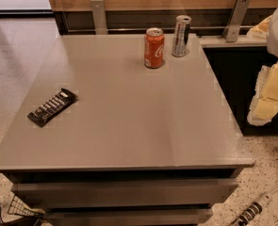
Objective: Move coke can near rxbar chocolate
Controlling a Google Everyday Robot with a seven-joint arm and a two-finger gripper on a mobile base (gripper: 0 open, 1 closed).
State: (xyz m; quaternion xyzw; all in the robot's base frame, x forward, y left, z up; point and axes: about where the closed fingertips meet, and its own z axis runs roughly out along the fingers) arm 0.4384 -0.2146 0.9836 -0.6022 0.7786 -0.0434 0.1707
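Observation:
The coke can (154,47), short and red-orange with white script and a silver top, stands upright near the far edge of the grey table (129,117). The rxbar chocolate (52,107), a flat dark wrapper with white lettering, lies near the table's left edge, far from the can. My gripper (266,100) hangs off the table's right side, beyond the edge, well to the right of the can and holding nothing.
A taller slim silver-and-dark can (181,36) stands just right of the coke can, close to it. A wood-panelled wall with metal brackets runs behind the table. A dark counter (233,74) stands at the right. Speckled floor surrounds the table.

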